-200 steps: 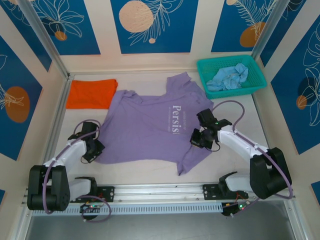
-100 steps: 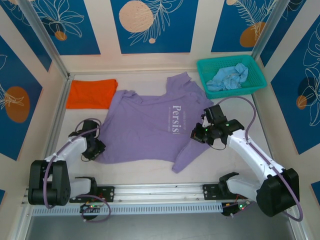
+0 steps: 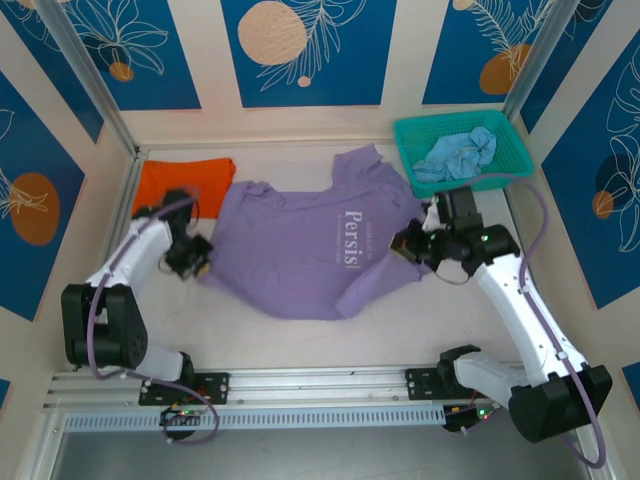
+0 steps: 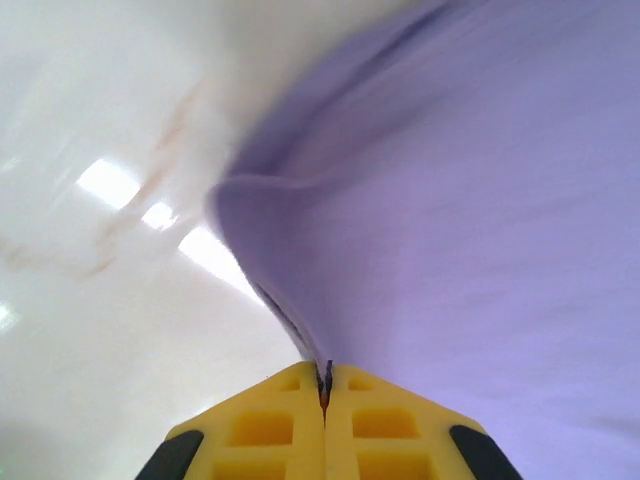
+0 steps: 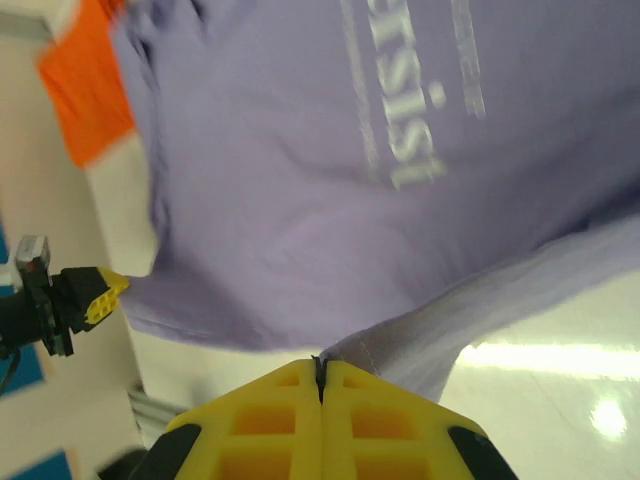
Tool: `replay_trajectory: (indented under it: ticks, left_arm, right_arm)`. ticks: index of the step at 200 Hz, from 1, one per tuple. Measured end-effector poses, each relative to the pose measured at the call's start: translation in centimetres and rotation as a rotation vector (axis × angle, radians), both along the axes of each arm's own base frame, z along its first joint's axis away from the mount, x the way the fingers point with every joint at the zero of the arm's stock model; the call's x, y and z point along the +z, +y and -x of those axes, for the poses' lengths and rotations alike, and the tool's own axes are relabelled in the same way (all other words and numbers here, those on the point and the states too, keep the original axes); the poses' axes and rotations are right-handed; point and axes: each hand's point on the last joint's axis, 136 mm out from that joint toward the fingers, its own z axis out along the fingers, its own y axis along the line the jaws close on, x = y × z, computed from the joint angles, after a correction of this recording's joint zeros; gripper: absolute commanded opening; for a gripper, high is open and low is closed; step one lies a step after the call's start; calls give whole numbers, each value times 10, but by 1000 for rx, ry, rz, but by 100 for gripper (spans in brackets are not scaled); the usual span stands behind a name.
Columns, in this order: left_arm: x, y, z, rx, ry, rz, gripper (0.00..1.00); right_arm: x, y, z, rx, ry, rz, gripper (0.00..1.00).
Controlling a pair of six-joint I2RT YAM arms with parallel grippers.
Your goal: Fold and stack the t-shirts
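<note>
Jaws pressed together on the lavender t-shirt (image 3: 290, 250): left gripper (image 3: 196, 257) pinches its left edge, right gripper (image 3: 404, 244) its right edge.

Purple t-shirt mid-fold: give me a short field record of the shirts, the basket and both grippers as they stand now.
purple t-shirt: spread on the table, white lettering up, near edge drawn up at both ends
left gripper: shut on the purple t-shirt, left end of its near edge
right gripper: shut on the purple t-shirt, right end of its near edge
orange t-shirt: folded, far left of the table
blue t-shirt: crumpled inside the basket
basket: teal mesh, far right corner
</note>
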Motion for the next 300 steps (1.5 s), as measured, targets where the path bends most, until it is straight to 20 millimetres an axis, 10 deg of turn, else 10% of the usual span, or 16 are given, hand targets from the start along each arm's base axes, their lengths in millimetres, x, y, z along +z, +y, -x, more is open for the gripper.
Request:
replay_trajectory:
  ticks: [38, 67, 87, 112, 150, 177, 196, 235, 264, 300]
  left_arm:
    - [163, -21, -130, -34, -482, 97, 0]
    - [249, -23, -145, -62, -721, 100, 0]
    - [243, -19, -131, -60, -710, 86, 0]
    - [185, -15, -127, -38, -568, 86, 0]
    - [130, -21, -205, -21, -466, 125, 0]
    - [179, -35, -306, -42, -702, 220, 0]
    - [236, -40, -332, -52, -913, 330, 0]
    - [348, -30, -284, -141, -1136, 391, 0]
    - [434, -37, -170, -285, -1287, 302, 0]
    - [438, -38, -45, -345, -1360, 200, 0]
  right_arm:
    - [109, -29, -74, -142, -251, -47, 0]
    - [172, -47, -91, -193, -428, -56, 0]
    - [171, -52, -89, -202, -428, -60, 0]
    - [127, -64, -105, -232, -305, -82, 0]
    - [84, -78, -193, -267, -136, -125, 0]
    - [125, -80, -283, -250, -244, -197, 0]
    - [176, -80, -317, -232, -418, -264, 0]
    - [257, -82, -268, -190, -565, -337, 0]
    - [336, -70, -163, -114, -755, -284, 0]
    - [385, -33, -33, 43, -980, -203, 0]
